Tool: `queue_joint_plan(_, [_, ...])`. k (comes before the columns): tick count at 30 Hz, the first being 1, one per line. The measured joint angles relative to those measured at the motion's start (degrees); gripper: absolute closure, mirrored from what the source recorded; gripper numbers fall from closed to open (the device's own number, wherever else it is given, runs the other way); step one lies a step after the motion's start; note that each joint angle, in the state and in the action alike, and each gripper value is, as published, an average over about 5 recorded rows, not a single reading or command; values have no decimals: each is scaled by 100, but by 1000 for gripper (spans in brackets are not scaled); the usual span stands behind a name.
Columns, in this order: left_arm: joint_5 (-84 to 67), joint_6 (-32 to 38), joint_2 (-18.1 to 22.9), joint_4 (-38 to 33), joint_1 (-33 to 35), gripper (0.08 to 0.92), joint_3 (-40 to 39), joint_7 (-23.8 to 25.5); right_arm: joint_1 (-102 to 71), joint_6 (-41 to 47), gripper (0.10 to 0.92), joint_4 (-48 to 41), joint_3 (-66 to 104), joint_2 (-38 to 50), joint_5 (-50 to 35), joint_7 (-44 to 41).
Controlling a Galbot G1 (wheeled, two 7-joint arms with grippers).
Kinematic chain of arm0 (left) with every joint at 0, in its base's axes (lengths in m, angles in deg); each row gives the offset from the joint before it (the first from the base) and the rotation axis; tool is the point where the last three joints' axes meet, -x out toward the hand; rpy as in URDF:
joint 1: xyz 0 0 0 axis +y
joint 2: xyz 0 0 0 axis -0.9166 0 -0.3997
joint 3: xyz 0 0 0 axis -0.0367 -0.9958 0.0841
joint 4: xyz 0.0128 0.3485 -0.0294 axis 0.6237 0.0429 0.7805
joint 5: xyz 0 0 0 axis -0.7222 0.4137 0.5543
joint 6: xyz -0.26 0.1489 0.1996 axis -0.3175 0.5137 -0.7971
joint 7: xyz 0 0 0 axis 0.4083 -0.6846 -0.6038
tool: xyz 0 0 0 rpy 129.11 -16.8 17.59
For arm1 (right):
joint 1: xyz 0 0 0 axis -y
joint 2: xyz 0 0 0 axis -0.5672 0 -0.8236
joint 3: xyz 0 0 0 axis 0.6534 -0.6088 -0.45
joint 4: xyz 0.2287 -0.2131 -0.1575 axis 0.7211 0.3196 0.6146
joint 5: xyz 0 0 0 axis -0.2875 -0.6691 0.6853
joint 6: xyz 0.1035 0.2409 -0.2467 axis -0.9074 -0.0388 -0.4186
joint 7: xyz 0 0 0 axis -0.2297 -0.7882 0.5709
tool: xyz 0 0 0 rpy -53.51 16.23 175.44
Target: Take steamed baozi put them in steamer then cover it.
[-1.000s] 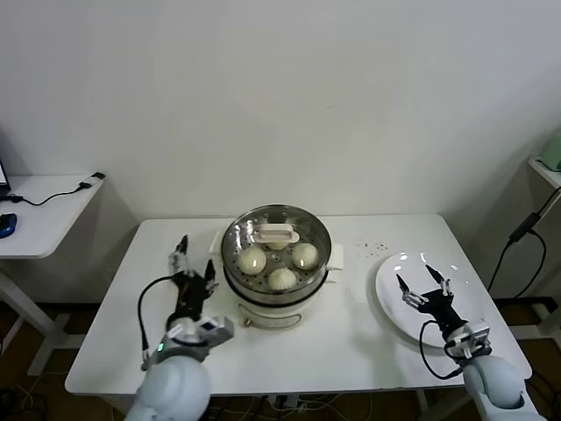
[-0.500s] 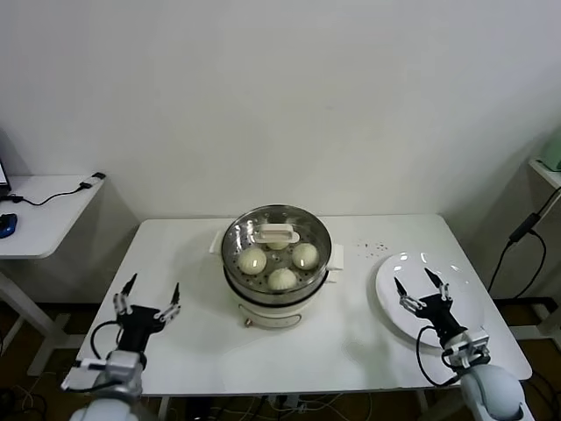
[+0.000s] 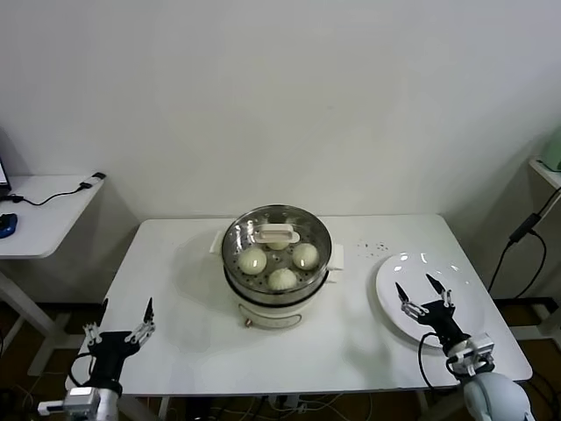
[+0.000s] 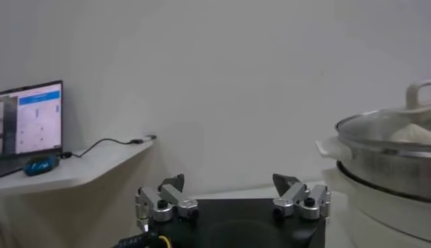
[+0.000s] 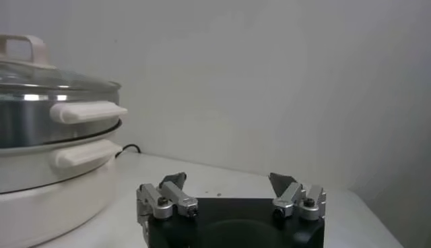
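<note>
A: Start nearest the robot. What were the arms doing?

B: The left gripper [image 3: 123, 323] hung at the near left corner of the white table [image 3: 184, 289], high by the edge, well away from the pot. Its jaws stood wide apart with nothing between them; the left wrist view showed the same, two fingertips [image 4: 174, 183] spread and bare.

A: And the other one?

B: The right gripper [image 3: 423, 294] was over the near part of the white plate [image 3: 394, 303] on the table's right side. Jaws spread just as wide, holding nothing. In the right wrist view [image 5: 229, 182] the gap between the tips was plain.

A: Anything on that plate?

B: No buns that I could see.

A: So where were they?

B: In the steamer [image 3: 277, 263], which sat mid-table on its white base, between the two arms. Three steamed baozi [image 3: 282, 279] showed clearly through the glass lid [image 3: 254, 219]: one to the left, one to the right, one nearer the front. A fourth lay behind, mostly hidden by the lid's white handle [image 3: 276, 232].

A: The lid was seated?

B: Yes, resting level on the rim. From the right wrist view the steamer [image 5: 47, 135] stood closed, side handles out.

A: Farther back?

B: A side desk [image 3: 44, 210] to the left with a cable, against the plain wall.
</note>
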Motion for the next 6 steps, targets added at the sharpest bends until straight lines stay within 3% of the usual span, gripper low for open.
queue_joint_plan(6, [-54,169,89,6,126,177,65,21,-71,7,203,16,45,17,-39,-22])
